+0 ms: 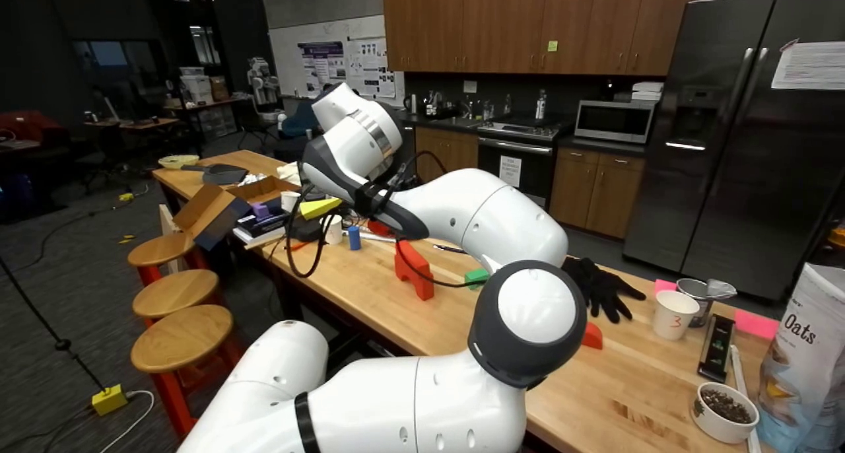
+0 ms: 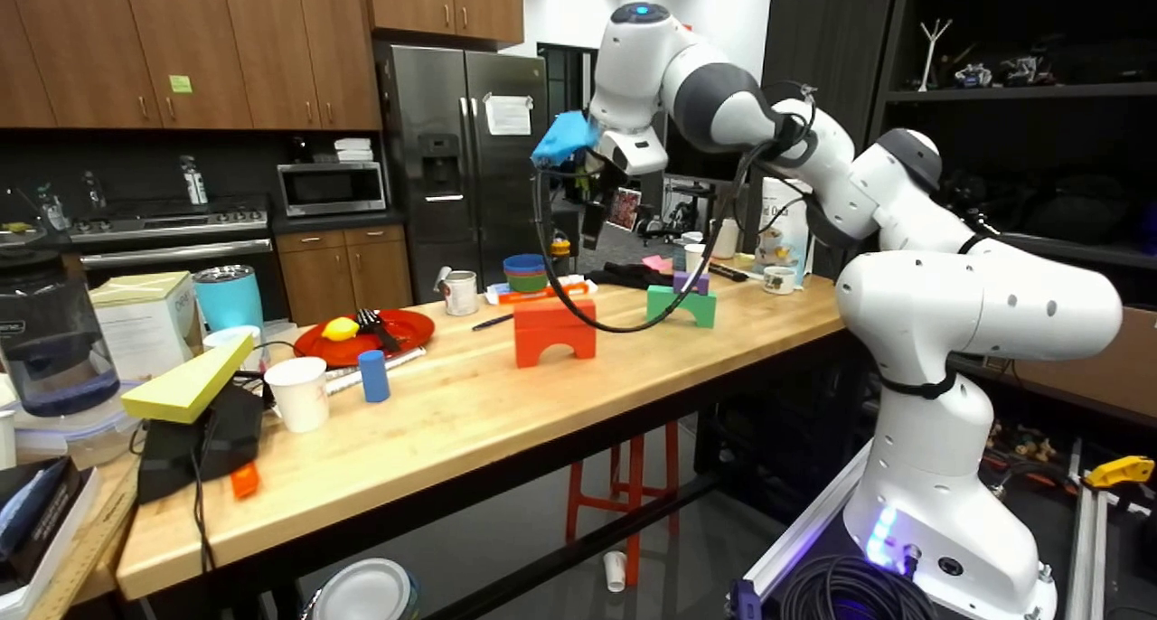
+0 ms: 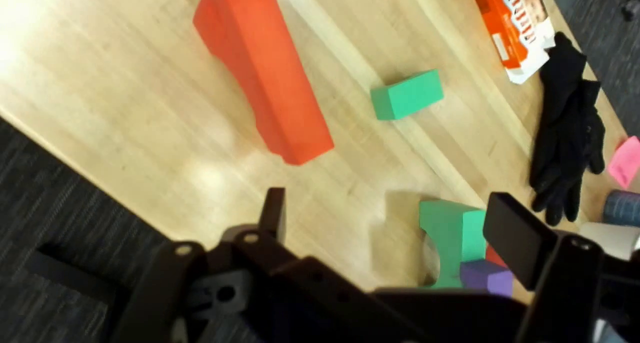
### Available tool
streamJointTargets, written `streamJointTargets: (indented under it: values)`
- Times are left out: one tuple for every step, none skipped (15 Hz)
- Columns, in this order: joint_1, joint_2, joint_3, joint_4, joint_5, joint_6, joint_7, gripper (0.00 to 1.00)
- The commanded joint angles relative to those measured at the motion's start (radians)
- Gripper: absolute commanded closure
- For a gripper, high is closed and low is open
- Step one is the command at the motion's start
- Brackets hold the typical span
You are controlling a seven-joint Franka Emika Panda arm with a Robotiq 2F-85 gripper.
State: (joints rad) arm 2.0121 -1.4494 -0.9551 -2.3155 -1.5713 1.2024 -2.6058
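Gripper (image 3: 391,210) is spread wide: jaws well apart, wooden tabletop (image 3: 150,133) visible through the gap. Hangs well above the table. Left-hand/right-hand below = as the wrist view shows it.

Nearest: green arch block (image 3: 450,233). Stands upright on the table, seen inside the gap, just inboard of the right-hand fingertip and below tip level; gripper body hides its near end. Purple block (image 3: 486,277) sits on top of that arch, toward the gripper body, right by the right-hand finger. Red piece (image 3: 494,259) shows between arch and right-hand finger; mostly hidden, shape not readable.

Red arch block (image 3: 282,83): upright, ahead of the left-hand fingertip, well apart from the green one. Both exterior views show it too. Small green block (image 3: 415,95) lies ahead of the gap, about centred between the tips, apart from the red arch block.

Black gloves (image 3: 565,123): ahead and outboard of the right-hand fingertip. Orange-and-white package (image 3: 515,30): farther ahead, right up at the gloves; can't tell if they touch. Pink sticky note (image 3: 625,162): farther outboard, near the gloves.

Well off from the jaws, in an exterior view: red plate (image 2: 411,327) holding a lemon (image 2: 341,329), blue cylinder (image 2: 373,376) upright, white paper cup (image 2: 298,396) near it.
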Motion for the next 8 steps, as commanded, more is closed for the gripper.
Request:
streamJointTargets:
  values:
    - [-0.015,0.043,-0.064,-0.018,-0.051,0.230,0.002,0.00]
    - [-0.017,0.041,-0.087,-0.016,-0.048,0.294,0.002,0.00]
    - [-0.021,0.045,-0.112,-0.014,-0.046,0.353,0.003,0.00]
    - [-0.025,0.044,-0.133,-0.008,-0.032,0.406,0.005,0.00]
    - [-0.029,0.049,-0.155,0.000,-0.020,0.454,0.006,0.00]
    - [-0.033,0.058,-0.174,0.010,-0.006,0.488,0.007,0.00]
    - [-0.041,0.063,-0.193,0.012,-0.004,0.522,0.006,0.00]
    - [-0.051,0.066,-0.207,0.017,-0.006,0.554,0.006,0.00]
